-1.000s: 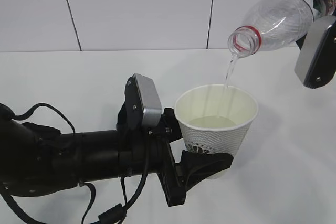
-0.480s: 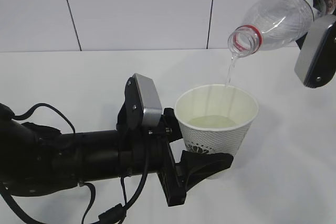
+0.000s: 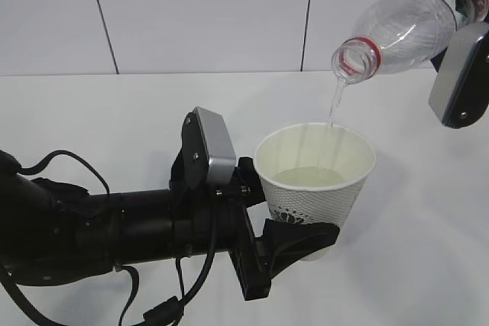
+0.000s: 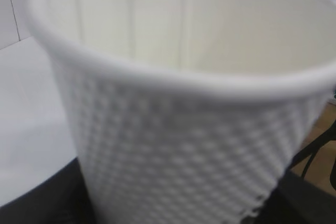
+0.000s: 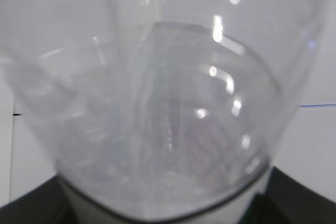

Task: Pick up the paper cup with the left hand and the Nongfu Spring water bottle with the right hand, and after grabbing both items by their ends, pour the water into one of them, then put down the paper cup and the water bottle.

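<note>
Left end effector [image 3: 294, 238] grips my paper cup [image 3: 315, 181] low and upright above the bench [image 3: 114, 112], while the right end effector [image 3: 466, 5] clamps the tilted Nongfu Spring water bottle [image 3: 405, 28] so water [image 3: 335, 101] streams inside.

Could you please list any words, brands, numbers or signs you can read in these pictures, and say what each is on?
No text can be read.
Paper cup: a dark green logo low on its side, partly hidden by the left tool, too small to read.
Water bottle: only a sliver of its label shows at the right tool; no letters legible.
</note>
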Robot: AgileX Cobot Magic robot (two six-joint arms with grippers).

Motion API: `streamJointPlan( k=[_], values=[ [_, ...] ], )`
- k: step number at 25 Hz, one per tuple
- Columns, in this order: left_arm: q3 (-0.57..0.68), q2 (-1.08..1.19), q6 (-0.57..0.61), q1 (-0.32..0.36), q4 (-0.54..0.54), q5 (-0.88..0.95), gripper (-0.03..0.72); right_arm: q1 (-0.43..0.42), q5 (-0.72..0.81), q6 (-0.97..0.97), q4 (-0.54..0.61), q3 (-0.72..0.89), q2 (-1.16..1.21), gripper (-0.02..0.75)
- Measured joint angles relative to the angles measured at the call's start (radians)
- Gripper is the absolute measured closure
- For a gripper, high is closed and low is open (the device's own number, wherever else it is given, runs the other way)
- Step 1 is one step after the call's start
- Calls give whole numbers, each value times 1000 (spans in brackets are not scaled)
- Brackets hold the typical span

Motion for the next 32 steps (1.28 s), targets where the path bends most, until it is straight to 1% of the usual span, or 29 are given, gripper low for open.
streamJointPlan(
  k=[32],
  values=[
    [0, 0, 0, 0, 0, 0, 163, 0, -8, -4, 2, -2, 0, 282]
  ],
)
